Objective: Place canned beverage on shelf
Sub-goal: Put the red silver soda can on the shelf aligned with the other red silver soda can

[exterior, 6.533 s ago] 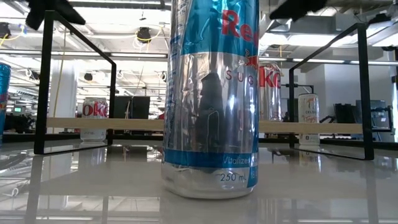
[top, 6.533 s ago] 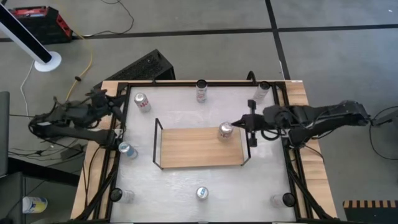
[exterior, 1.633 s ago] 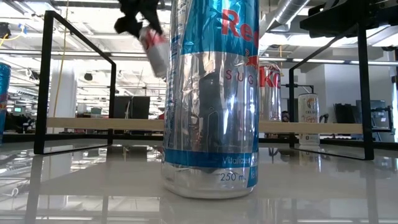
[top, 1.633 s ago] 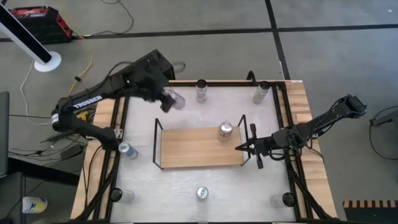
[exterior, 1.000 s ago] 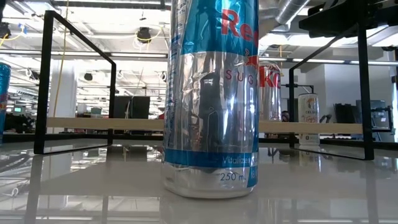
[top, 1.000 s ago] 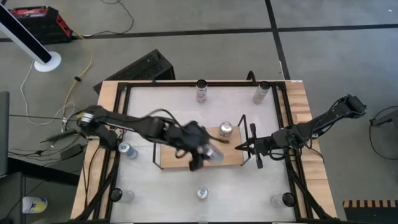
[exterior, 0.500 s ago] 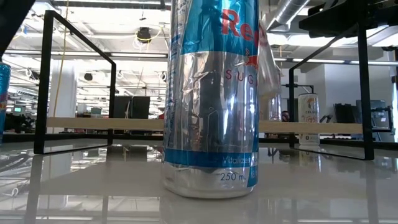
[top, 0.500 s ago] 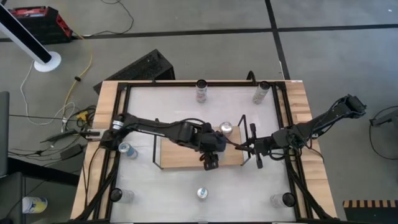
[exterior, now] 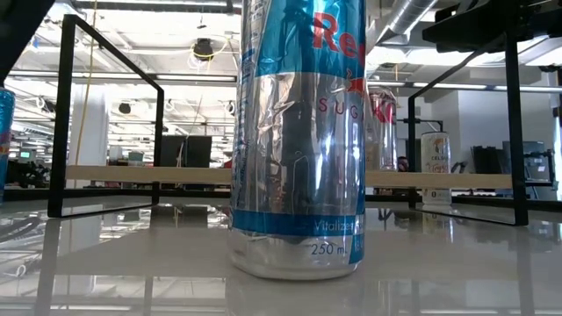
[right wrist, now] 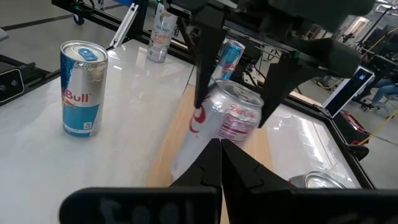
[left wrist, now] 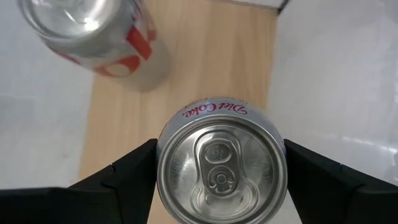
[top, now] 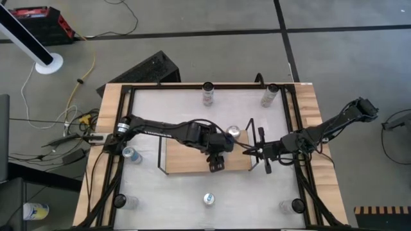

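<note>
Seen from above, the left gripper [top: 217, 156] reaches across the table over the shelf [top: 186, 154], its fingers [left wrist: 127, 171] clamped on either side of a Diet Coke can [left wrist: 221, 160] held above the wooden board (tilted, in the right wrist view). Another silver can [top: 234, 132] stands upright on the board near its right end. The right gripper [top: 260, 152] waits just beside the shelf's right wire frame, fingers pressed together.
</note>
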### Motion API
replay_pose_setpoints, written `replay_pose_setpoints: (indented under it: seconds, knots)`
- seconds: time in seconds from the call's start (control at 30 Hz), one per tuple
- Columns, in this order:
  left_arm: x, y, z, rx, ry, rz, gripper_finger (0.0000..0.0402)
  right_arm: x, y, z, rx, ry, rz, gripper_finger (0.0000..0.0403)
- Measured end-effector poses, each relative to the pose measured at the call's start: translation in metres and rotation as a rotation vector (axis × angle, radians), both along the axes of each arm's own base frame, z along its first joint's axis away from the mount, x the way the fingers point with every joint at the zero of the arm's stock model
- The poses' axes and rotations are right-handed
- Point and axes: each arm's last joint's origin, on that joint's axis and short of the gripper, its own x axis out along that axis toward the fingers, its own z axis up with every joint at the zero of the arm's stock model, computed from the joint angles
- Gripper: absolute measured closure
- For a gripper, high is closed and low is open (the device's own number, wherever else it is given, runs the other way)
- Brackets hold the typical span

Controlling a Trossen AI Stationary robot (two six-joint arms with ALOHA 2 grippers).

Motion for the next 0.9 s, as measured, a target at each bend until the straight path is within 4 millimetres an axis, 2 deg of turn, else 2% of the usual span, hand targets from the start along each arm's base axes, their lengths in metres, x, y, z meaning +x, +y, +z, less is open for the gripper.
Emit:
replay_pose_setpoints:
  seconds: [0.2, 0.53, 0.6, 0.77, 0.9]
  knots:
    - [0.005, -0.002, -0.016, -0.025, 0.055, -0.018, 0.0125, 0.000, 0.000, 0.000, -0.001, 0.000, 0.000, 0.0379]
    - [0.006, -0.003, -0.018, -0.035, 0.062, -0.037, 0.0125, 0.000, 0.000, 0.000, -0.003, 0.000, 0.001, 0.0379]
    - [0.007, -0.003, -0.019, -0.034, 0.062, -0.042, 0.0108, 0.000, 0.000, 0.000, -0.003, 0.000, 0.001, 0.0379]
    - [0.009, -0.004, -0.024, -0.041, 0.071, -0.032, 0.0031, 0.000, 0.000, 0.000, -0.002, 0.000, 0.001, 0.0379]
    - [0.010, -0.004, -0.018, -0.046, 0.039, -0.024, 0.0009, 0.000, 0.000, 0.000, -0.002, 0.000, 0.001, 0.0379]
